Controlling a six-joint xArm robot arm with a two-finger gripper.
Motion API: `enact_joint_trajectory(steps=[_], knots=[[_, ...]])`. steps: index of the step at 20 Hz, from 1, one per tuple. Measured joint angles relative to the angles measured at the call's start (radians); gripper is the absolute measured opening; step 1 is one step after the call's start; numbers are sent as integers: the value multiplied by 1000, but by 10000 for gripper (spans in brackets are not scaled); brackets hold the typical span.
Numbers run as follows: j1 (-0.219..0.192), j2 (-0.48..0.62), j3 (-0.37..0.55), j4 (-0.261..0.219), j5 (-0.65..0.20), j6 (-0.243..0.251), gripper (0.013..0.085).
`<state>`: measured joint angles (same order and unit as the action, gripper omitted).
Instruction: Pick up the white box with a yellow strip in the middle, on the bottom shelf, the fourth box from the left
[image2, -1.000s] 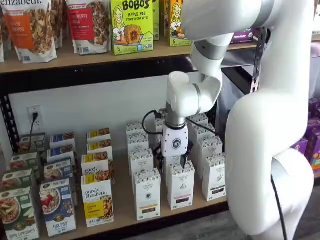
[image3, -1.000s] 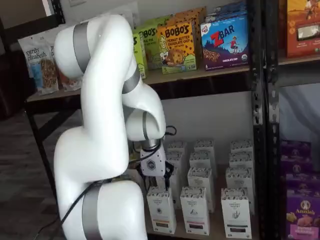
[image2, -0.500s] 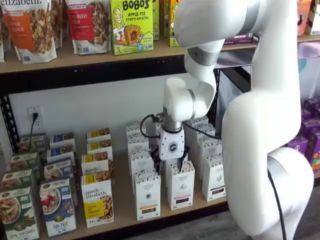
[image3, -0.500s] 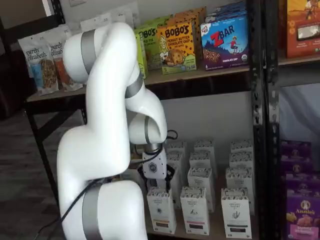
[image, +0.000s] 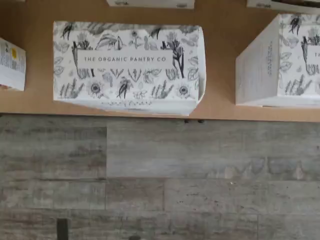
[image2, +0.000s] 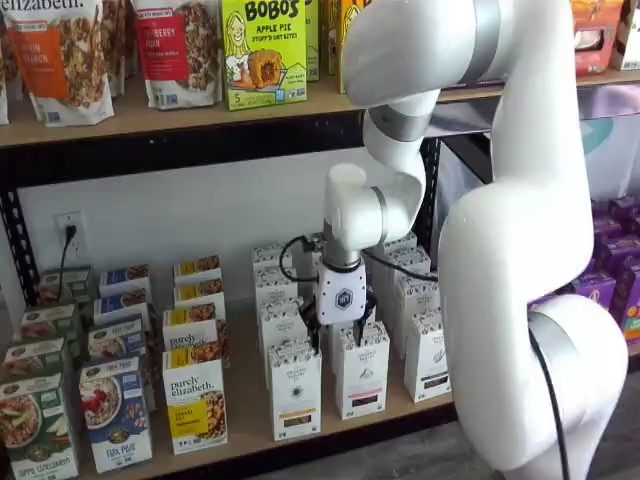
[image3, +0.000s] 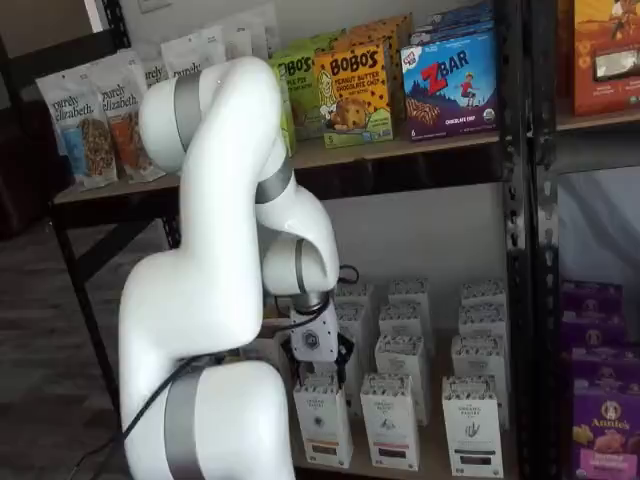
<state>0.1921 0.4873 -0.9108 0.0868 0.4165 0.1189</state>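
White wall (image2: 200, 210) behind the rack, with a power outlet (image2: 70, 232) at middle left, black plug in it. Black steel rack upright (image3: 515, 230) right of centre. Grey wood-plank floor (image: 160, 180) fills the lower half of the wrist view; in a shelf view it shows at lower left (image3: 40, 330). Light even, indoor.

"How many white cartons (image3: 390, 420) stand in the front row beneath the fingers (image2: 366, 312)?"

"Three."

"And beside the fingers, on the wall-outlet side?"

"Four purely elizabeth boxes (image2: 195, 405) that I can make out, in one column. One wall outlet (image2: 70, 232)."

"Above the fingers?"

"Bobo's boxes."
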Motion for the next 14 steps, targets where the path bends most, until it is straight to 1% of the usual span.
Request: enact_joint_trajectory(steps=[3,8,11,14], knots=[[-2,24,-25,7,1,-8,850],[2,74,-83,52,2,-45,850],[3,105,-127,64,16,-54,850],[7,142,-181,67,32,-53,850]])
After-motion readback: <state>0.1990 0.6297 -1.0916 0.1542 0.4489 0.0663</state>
